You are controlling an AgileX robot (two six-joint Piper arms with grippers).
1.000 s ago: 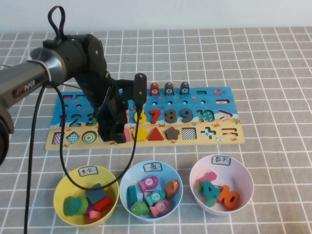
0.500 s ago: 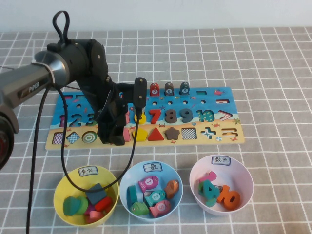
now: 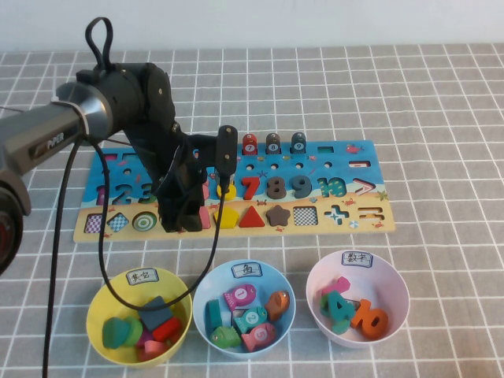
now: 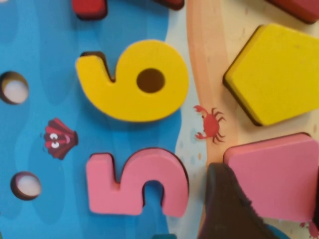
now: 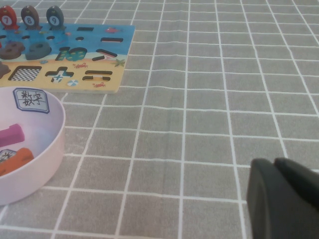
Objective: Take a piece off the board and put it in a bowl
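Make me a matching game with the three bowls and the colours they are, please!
Things:
1. bowl nearest the robot's left arm
2. middle bowl
3. bowl on the robot's right

Colours:
A. light blue
B. pale pink
C. yellow

Pairs: 1-C, 2-A, 3-B.

The left gripper is down on the board at the pink piece. The right gripper waits off to the side.

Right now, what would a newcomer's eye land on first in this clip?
The black left gripper, low over the board, one fingertip against the pink piece beside the pink 5. Next, three bowls in front: the yellow bowl at left, blue bowl in the middle, pink bowl at right. The right gripper is parked over bare tablecloth.
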